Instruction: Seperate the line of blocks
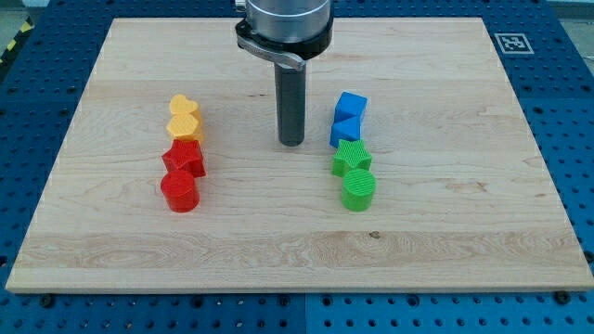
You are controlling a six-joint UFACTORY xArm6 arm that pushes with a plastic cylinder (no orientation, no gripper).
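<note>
- Eight blocks lie on the wooden board [297,250] in the camera view, arranged as two short lines running from the view's top toward its bottom, one on each side of my rod.
- Left line, top to bottom: a yellow heart-shaped block [185,117], a yellow hexagonal block, a red block [184,159] with a star-like outline just below and touching it, then a red cylinder [179,192] pressed against that one.
- Right line, top to bottom: a blue cube, a blue triangular block [348,118], a green star-like block [352,158] touching its lower edge, and a green cylinder [358,190] against the green star-like block.
- Arm pose: the rod hangs straight down and upright from its round grey mount at the view's top, near the board's middle.
- My tip [291,143] sits on bare wood between the two lines, nearer the right one, just beside the blue triangular block on the view's left and apart from it.
- Claw state: the arm carries no claw, only the bare rod, so nothing opens or closes and nothing is held.
- Blue perforated table [566,111] surrounds the board, and a printed marker tag [512,43] sits at the board's top right corner.
</note>
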